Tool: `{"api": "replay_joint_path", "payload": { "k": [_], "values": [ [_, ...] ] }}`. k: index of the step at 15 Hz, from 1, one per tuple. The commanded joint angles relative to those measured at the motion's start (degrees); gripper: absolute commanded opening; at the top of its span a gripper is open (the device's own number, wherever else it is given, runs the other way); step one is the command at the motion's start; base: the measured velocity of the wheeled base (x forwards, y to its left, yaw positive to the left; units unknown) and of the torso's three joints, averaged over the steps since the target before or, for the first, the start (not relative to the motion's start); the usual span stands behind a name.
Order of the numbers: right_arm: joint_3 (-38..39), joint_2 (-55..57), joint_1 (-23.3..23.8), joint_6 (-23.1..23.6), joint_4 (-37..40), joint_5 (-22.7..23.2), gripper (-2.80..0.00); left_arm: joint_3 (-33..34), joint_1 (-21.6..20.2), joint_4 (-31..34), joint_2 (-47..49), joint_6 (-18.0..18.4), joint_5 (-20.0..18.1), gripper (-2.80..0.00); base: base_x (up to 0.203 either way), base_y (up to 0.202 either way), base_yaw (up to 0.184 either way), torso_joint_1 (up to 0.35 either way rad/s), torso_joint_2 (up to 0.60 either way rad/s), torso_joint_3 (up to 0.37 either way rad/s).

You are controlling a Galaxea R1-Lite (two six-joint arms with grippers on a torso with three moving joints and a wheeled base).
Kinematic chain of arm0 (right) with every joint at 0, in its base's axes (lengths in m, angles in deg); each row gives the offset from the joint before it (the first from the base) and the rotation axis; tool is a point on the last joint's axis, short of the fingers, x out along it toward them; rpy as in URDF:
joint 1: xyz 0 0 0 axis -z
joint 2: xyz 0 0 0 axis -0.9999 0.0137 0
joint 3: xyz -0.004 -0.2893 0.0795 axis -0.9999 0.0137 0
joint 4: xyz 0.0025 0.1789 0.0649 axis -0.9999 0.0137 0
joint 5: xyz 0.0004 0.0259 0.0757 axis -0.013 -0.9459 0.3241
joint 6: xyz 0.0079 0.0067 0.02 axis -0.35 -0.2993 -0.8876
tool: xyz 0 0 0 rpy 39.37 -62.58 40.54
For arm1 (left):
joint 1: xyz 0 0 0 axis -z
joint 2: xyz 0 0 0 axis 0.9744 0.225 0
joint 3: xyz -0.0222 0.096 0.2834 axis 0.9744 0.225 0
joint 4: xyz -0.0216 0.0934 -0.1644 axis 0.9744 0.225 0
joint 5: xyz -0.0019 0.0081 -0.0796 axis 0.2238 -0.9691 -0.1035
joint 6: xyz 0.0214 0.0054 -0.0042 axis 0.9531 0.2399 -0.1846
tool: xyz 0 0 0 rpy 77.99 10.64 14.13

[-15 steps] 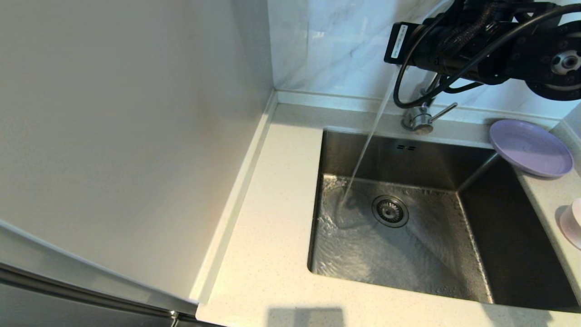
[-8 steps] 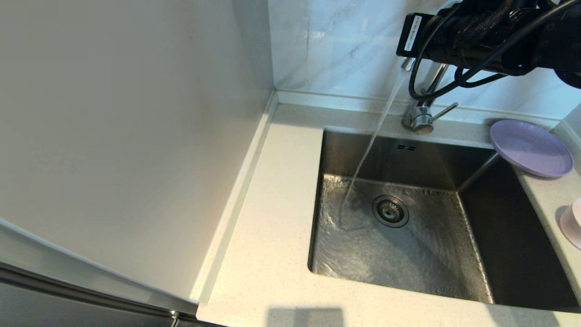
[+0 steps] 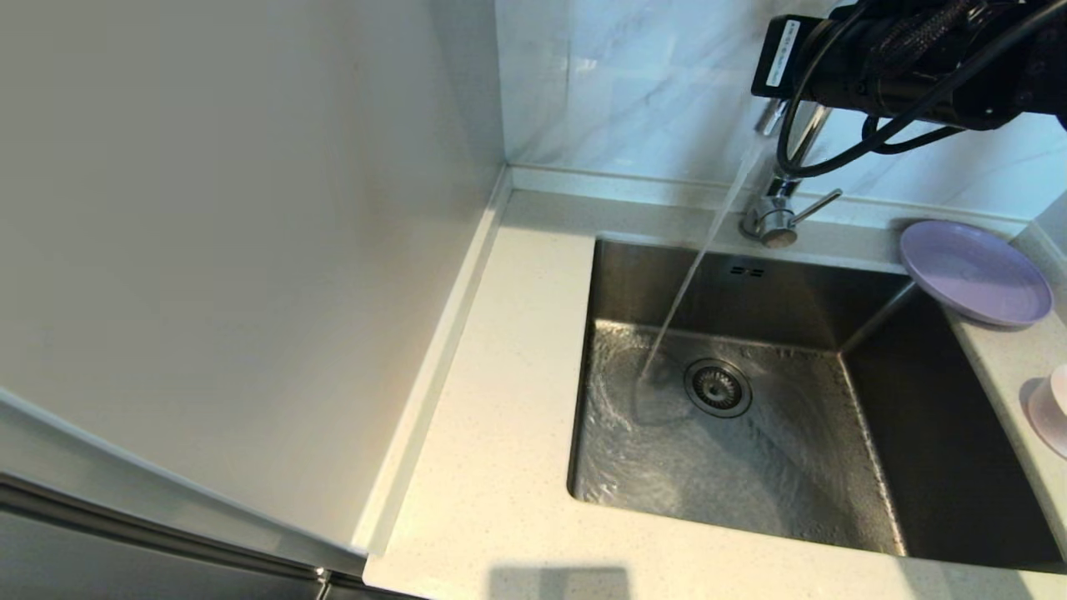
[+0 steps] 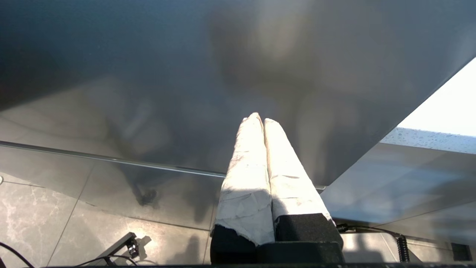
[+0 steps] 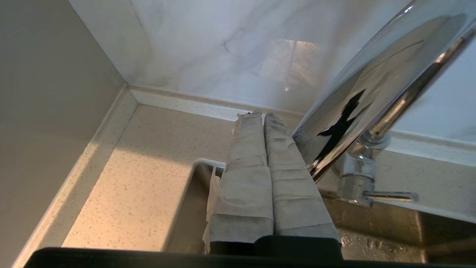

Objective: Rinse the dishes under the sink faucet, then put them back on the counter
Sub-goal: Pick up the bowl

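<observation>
Two dishes are all we can find on the counter (image 3: 500,467): the lilac plate (image 3: 974,272) at the sink's (image 3: 800,533) far right corner, its edge overhanging the basin, and a pale pink bowl (image 3: 1052,410) nearer us along the right rim, cut off by the frame; we see no grey-white bowl. The sink itself holds no dish, only the drain strainer (image 3: 718,387) and a sheet of rippling water where the stream (image 3: 696,267) lands just left of the strainer. The plate carries nothing. Our right gripper (image 5: 263,116) is high by the faucet (image 5: 375,100), its padded fingers (image 5: 245,156) pressed together on nothing, with the chrome neck just beside them and possibly touching; we cannot tell which. From those fingers the plate lies to our right and lower, across the faucet base, and the pink bowl lies further right and closer to us, so we judge the right arm the nearer one for either dish. A round plate offers no long axis; its overhanging rim looks the easiest place to pinch. Our left gripper (image 4: 259,121) is parked away from the sink, low beside a dark cabinet front (image 4: 186,74), fingers together and holding nothing.
</observation>
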Motion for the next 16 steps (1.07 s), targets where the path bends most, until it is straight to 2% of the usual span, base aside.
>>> {"api": "replay_joint_path", "payload": {
  "k": [1,9,16],
  "values": [
    [0.3,-1.1,1.0,0.0,0.9,-0.4,-2.8,0.0,0.0,0.0,0.0,0.0,0.0,-2.8,0.0,0.0,0.0,0.0,0.0,0.0],
    [1.3,-2.2,5.0,0.0,2.0,-0.3,-2.8,0.0,0.0,0.0,0.0,0.0,0.0,-2.8,0.0,0.0,0.0,0.0,0.0,0.0],
    [0.6,-3.2,3.3,-0.3,1.7,1.3,-2.8,0.0,0.0,0.0,0.0,0.0,0.0,-2.8,0.0,0.0,0.0,0.0,0.0,0.0]
  ]
}}
